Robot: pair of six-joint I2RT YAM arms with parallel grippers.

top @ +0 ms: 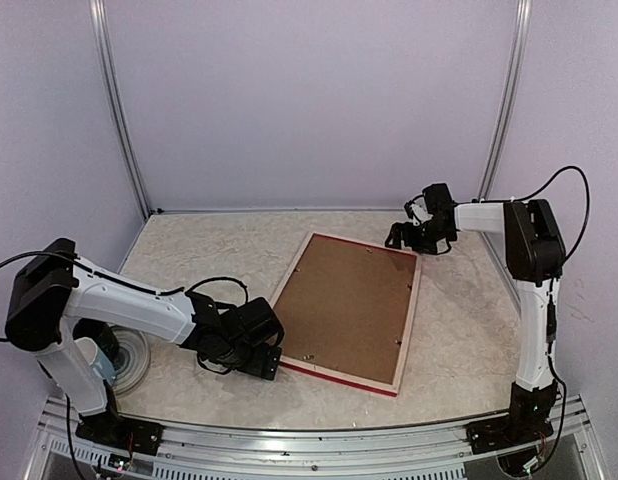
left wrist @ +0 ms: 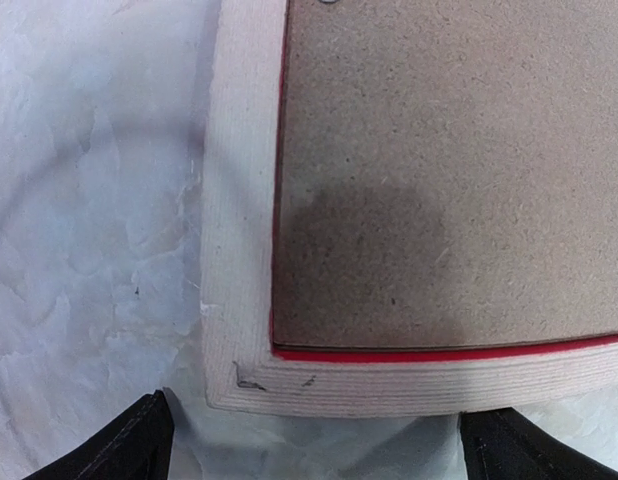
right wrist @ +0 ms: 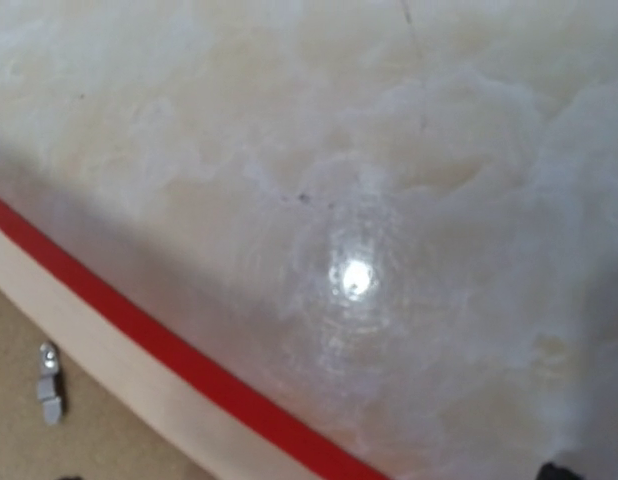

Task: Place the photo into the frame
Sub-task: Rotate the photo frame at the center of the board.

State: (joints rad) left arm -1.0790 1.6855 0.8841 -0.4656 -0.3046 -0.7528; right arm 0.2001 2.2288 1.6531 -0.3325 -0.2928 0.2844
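1. Pale table [top: 189, 250], frame [top: 410, 315] face-down mid, board [top: 349, 305] in it; photo not visible.
2. L gripper [left wrist: 314, 430] wide at frame's 8 o'clock corner; R gripper [top: 404, 235] at 1 o'clock, can't tell.
3. Next imo: pry board up.

The pale marbled tabletop [top: 209, 250] carries the frame [top: 408, 330], which lies back-up and skewed near the middle with a brown backing board [top: 349, 305] set inside it. A pale round disc [top: 134, 362] lies by the near left corner.
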